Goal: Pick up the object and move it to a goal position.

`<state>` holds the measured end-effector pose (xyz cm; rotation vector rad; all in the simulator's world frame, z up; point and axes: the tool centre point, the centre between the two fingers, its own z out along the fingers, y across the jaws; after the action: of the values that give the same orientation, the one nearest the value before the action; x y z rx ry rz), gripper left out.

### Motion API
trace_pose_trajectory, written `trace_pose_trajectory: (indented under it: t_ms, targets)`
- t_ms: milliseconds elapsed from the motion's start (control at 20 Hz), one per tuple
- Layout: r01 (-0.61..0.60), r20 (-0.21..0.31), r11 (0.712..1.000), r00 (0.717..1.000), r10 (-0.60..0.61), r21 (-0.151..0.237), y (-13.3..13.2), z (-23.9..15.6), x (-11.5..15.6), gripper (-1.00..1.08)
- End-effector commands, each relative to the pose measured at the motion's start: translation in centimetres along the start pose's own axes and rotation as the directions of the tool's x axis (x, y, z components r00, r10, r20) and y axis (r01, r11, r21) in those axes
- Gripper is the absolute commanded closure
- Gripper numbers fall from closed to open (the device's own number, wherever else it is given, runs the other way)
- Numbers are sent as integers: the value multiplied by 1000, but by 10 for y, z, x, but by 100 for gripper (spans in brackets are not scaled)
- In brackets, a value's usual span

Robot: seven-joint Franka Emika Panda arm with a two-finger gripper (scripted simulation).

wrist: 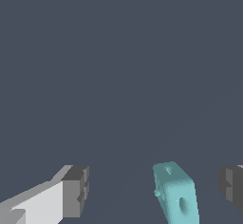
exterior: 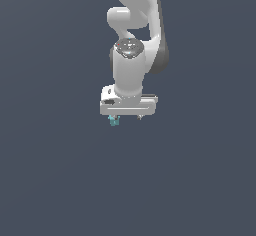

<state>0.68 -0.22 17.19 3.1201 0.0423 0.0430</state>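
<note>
Outside, the white-grey robot gripper (exterior: 128,116) points downward, and the tiny teal blocky object (exterior: 114,121) sits just under the hand's end toward the exterior view's left. At the wrist, the dark finger pads (wrist: 76,191) stand spread wide; the teal block (wrist: 176,198) lies between them, touching neither.

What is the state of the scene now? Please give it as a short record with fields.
object: teal block, small, with holes in its faces
gripper: white-grey, pointing down, jaws wide open
fingers: dark pads, one on each side of the block
contact: none visible; gaps on both sides in the wrist view
block position: between the pads, nearer one of them
grasp: not yet closed
surroundings: plain dark grey; no goal marker visible
</note>
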Motion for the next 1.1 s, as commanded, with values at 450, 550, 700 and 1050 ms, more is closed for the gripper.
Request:
trace_pose_trajectory:
  t_ms: [450, 550, 700, 1050]
  targets:
    - [-60, -55, 998, 997, 60, -8, 35, -23, 13, -92]
    - [-62, -55, 998, 997, 61, -9, 35, -24, 13, -92]
    - [-55, -51, 998, 997, 54, -8, 34, -20, 11, -92]
    - [-19, -36, 1000, 999, 19, -4, 42, 0, -7, -92]
